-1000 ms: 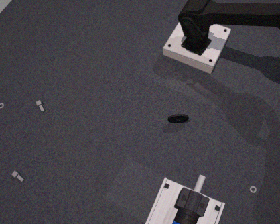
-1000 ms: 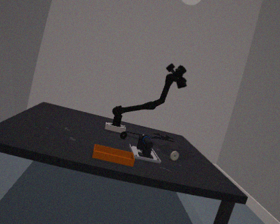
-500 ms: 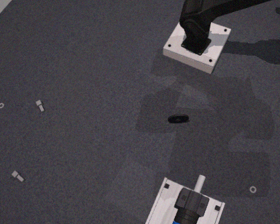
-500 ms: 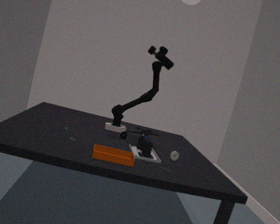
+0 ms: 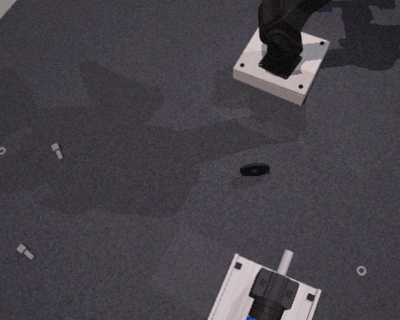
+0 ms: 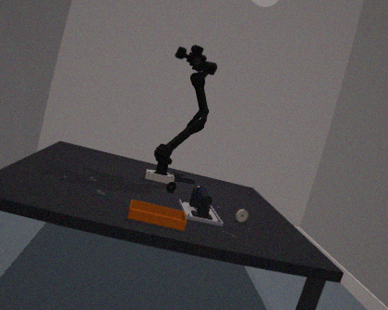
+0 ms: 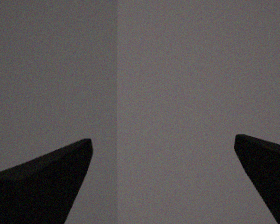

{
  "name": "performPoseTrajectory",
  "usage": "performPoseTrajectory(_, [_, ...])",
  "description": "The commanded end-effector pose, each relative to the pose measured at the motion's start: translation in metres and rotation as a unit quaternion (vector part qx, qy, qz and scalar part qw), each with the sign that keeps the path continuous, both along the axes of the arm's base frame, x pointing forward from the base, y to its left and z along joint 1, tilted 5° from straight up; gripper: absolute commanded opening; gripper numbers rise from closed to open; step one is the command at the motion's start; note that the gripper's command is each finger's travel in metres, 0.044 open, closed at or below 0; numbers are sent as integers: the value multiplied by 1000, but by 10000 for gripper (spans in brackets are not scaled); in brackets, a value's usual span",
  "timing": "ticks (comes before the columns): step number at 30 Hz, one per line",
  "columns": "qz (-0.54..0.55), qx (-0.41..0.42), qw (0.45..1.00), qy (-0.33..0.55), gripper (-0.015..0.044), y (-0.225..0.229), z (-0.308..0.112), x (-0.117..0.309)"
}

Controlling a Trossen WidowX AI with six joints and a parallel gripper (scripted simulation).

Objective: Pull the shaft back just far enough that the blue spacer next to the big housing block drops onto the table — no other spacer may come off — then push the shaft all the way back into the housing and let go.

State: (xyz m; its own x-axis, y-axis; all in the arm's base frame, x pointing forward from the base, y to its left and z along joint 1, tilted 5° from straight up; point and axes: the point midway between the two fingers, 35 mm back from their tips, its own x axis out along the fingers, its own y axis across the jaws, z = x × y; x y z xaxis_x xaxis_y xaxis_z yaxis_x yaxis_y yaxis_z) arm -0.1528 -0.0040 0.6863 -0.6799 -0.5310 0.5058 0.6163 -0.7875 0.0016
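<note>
The black housing block (image 5: 275,288) (image 6: 195,197) stands on a white base plate (image 5: 237,287). The pale shaft (image 5: 285,262) sticks out of its far side in the top view. A blue spacer (image 5: 251,318) (image 6: 201,191) shows as a thin band among black parts beside the block; it is cut off by the frame edge in the top view. Other spacers cannot be told apart. My gripper (image 7: 162,144) is open and empty, with only wall showing between its fingers in the wrist view. It is raised high above the table, far from the housing.
An orange bin (image 6: 157,222) stands beside the base plate. A black disc (image 5: 255,170) (image 6: 172,187) is between the robot base (image 5: 246,76) and the housing. A pale disc (image 6: 241,215) is on the plate's other side. Small bolts (image 5: 57,150) (image 5: 25,251) and rings (image 5: 2,150) (image 5: 361,270) lie around.
</note>
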Motion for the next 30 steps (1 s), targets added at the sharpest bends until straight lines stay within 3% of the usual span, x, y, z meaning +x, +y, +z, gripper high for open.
performPoseTrajectory(1, [61,21,997,50,440,-53,9,40])
performPoseTrajectory(14, [258,87,946,176,440,-158,0,180])
performPoseTrajectory(18, [279,81,934,208,440,-160,-2,199])
performPoseTrajectory(30, [471,117,836,256,440,-183,-50,347])
